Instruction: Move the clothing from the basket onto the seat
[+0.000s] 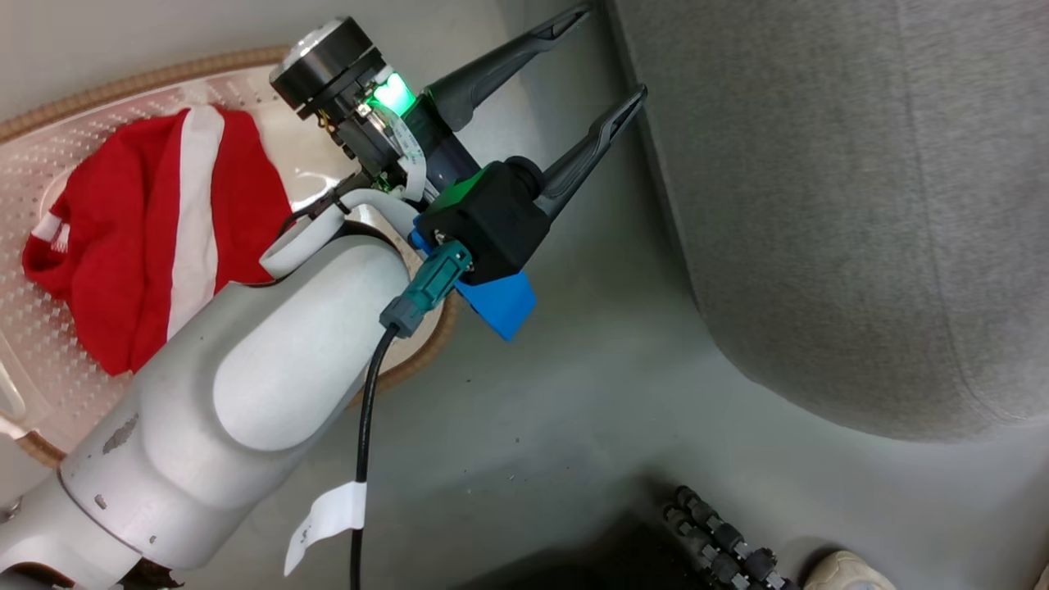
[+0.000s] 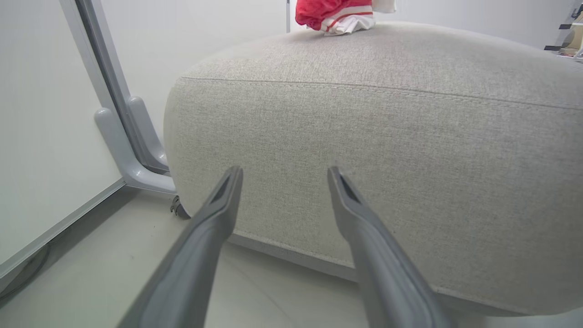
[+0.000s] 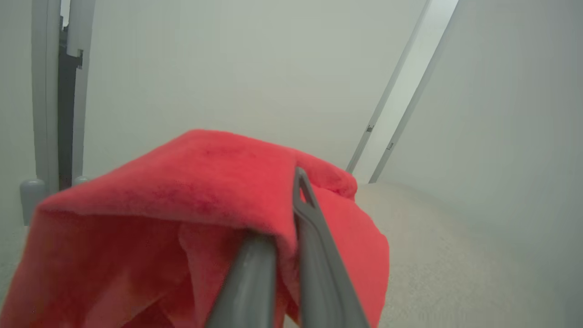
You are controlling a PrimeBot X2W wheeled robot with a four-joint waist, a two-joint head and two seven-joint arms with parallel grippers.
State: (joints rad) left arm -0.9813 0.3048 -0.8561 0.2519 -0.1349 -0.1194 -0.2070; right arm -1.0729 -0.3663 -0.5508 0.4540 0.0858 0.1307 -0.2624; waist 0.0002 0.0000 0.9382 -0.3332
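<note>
We see the left gripper with its two dark fingers spread wide, pointing at the side of the large light grey fabric seat cushion, while the right gripper pinches a white-banded red soft garment over the cushion's top. A red garment with a broad white stripe lies in the oval cream perforated basket with brown rim; the white tag on the black cable is unreadable.

Counting two red garments: one striped garment, another striped garment. One basket, one seat. Two claws: left claw, right claw.
</note>
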